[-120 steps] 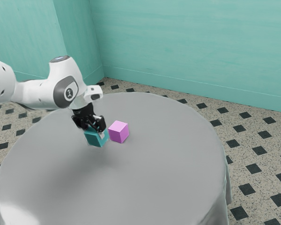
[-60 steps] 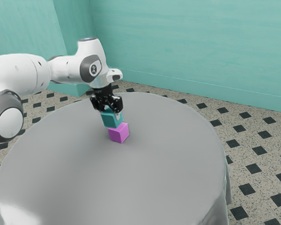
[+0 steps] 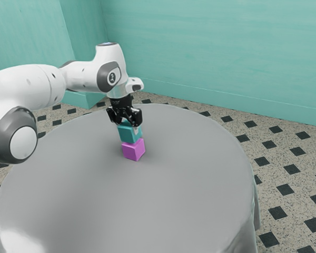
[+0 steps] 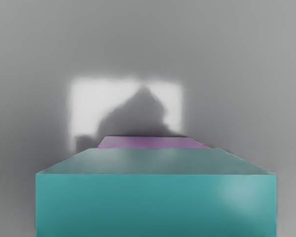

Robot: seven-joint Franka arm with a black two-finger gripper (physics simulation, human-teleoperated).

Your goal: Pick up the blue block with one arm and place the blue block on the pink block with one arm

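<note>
Showing the blue block (image 3: 129,133), a teal-toned cube, sitting upright on the pink block (image 3: 133,151), faces touching, edges roughly lining up.

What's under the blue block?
The pink block, standing on the table. The blue block sits on it, covering most of its top; the contact itself is hidden.

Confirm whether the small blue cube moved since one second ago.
Yes: the blue cube rose from the exterior view's left of the small pink cube onto its top.
</note>
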